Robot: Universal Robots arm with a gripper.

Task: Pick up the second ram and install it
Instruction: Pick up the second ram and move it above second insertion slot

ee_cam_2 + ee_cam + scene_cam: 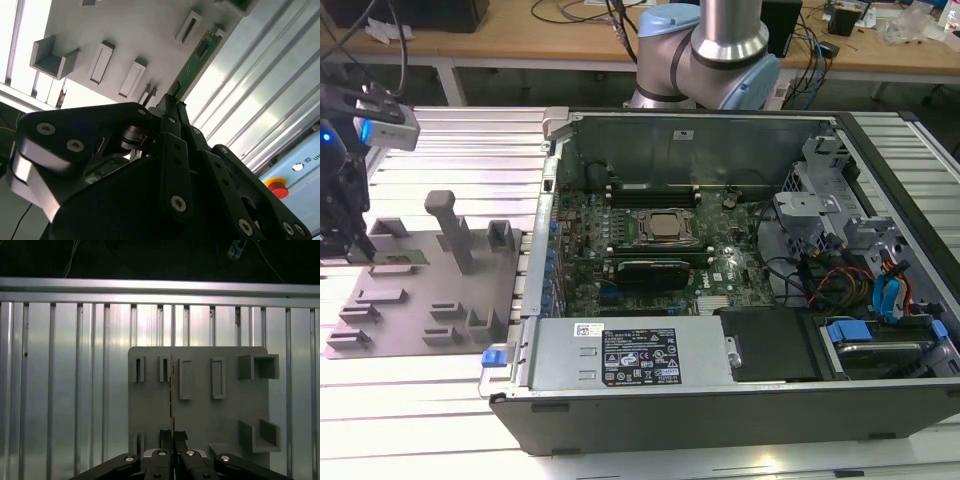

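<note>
At the exterior view's left we see the hand (358,254) pinching the memory stick (402,258) by one end, at the grey tray (410,300) on the ribbed surface (420,420); we cannot tell whether it clears the tray; rightward sits the open computer (720,250).

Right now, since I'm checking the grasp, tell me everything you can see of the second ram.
The second ram is a long, thin, flat green board carrying dark chips in the second wrist view; in the first wrist view it is edge-on, a dark line. The end effector is shut on one end. The stick reaches out over the grey tray; whether it touches the tray I cannot tell.
</note>
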